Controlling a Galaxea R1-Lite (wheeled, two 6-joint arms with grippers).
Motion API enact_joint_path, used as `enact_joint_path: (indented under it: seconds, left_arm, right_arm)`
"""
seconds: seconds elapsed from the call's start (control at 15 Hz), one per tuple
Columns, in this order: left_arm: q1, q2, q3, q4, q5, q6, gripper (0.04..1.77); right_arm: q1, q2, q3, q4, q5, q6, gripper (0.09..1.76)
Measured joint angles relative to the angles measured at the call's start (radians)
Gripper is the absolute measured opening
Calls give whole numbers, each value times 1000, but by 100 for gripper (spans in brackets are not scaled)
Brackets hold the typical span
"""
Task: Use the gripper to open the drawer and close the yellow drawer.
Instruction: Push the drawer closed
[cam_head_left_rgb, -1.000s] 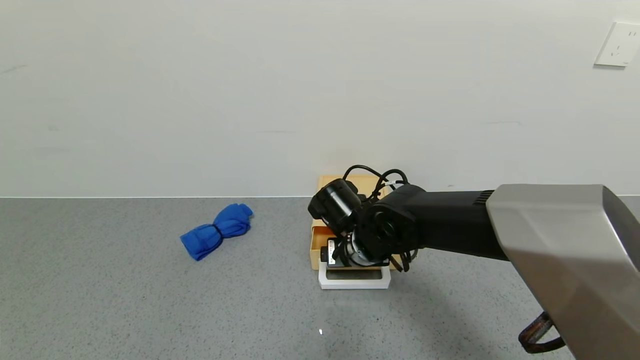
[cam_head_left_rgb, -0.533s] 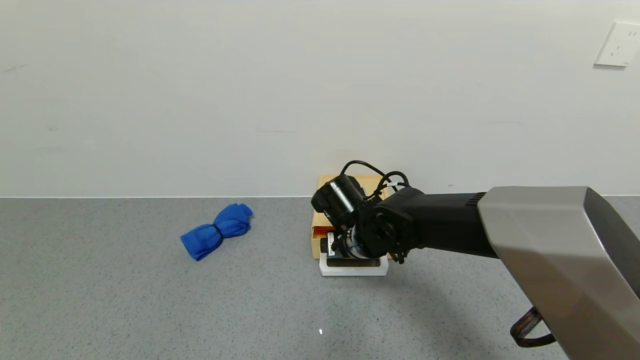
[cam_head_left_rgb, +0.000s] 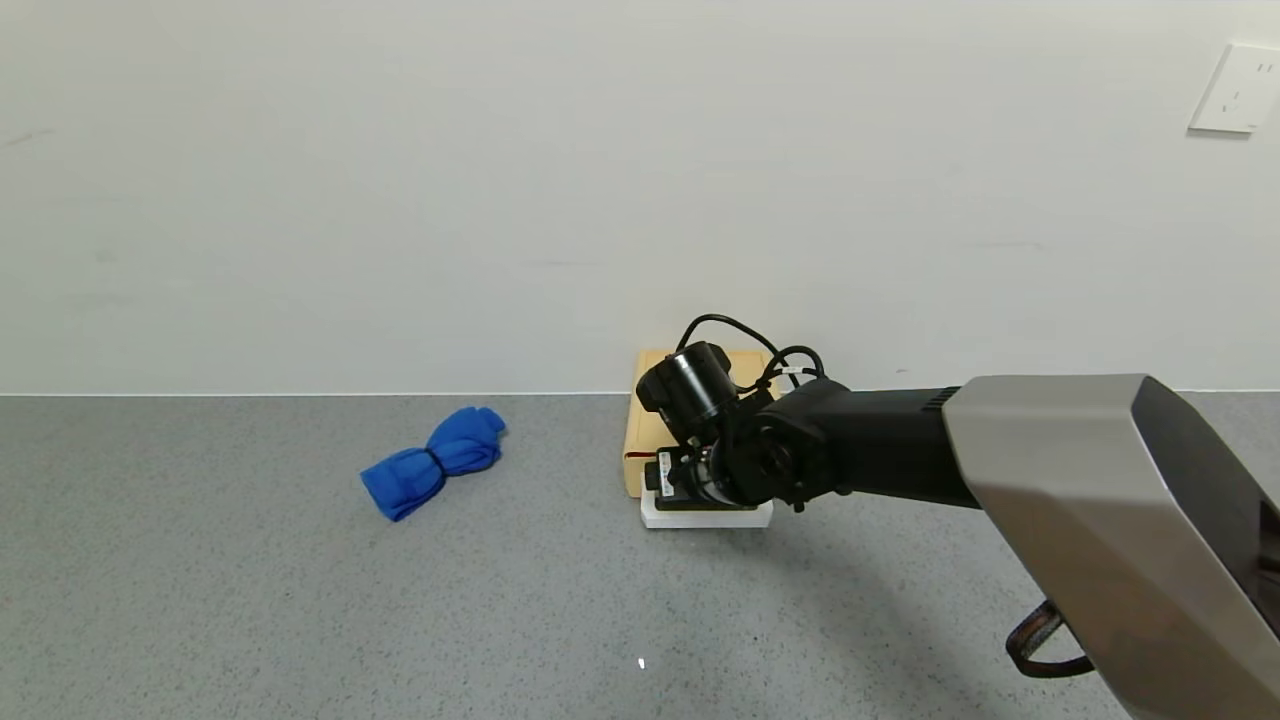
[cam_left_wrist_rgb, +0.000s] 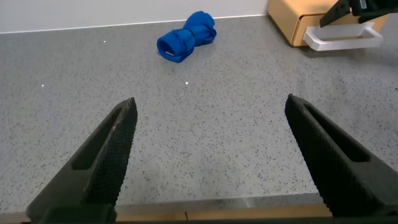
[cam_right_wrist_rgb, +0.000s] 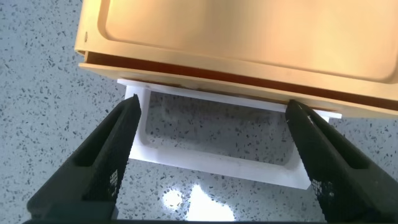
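Observation:
The pale-yellow drawer (cam_head_left_rgb: 638, 440) stands against the wall at the back of the grey table. Its tray is pushed almost fully in, and the white loop handle (cam_head_left_rgb: 705, 518) sticks out in front. My right gripper (cam_head_left_rgb: 700, 492) hangs just above the handle, pointing down. In the right wrist view the gripper (cam_right_wrist_rgb: 211, 106) is open; its fingers straddle the handle (cam_right_wrist_rgb: 217, 165) at either end, in front of the drawer (cam_right_wrist_rgb: 236, 31). My left gripper (cam_left_wrist_rgb: 210, 99) is open and empty, high over the table's near edge, far from the drawer (cam_left_wrist_rgb: 291, 18).
A blue rolled cloth (cam_head_left_rgb: 435, 460) lies on the table left of the drawer, and it also shows in the left wrist view (cam_left_wrist_rgb: 186, 37). The wall stands right behind the drawer. A wall socket (cam_head_left_rgb: 1235, 88) is at the upper right.
My right gripper has moved toward the wall. The tray slid into the box and the white handle now sits close to the box front.

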Motion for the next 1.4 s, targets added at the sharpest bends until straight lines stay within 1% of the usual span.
enact_joint_path:
  seconds: [0.67,0.93,1.13,1.4]
  left_arm:
    - [0,0,0,0,0,-1,172]
    - [0,0,0,0,1,-1,172]
    - [0,0,0,0,1,-1,172]
    - [0,0,0,0,1,-1,172]
  right_arm:
    - [-16,14,2,-41,0,-35,171]
    - [-3,3,2,-37,1,-36,171]
    - [6,-34,2,-19,2,-44,171]
    - [9,-157,11,64,8,-62,171]
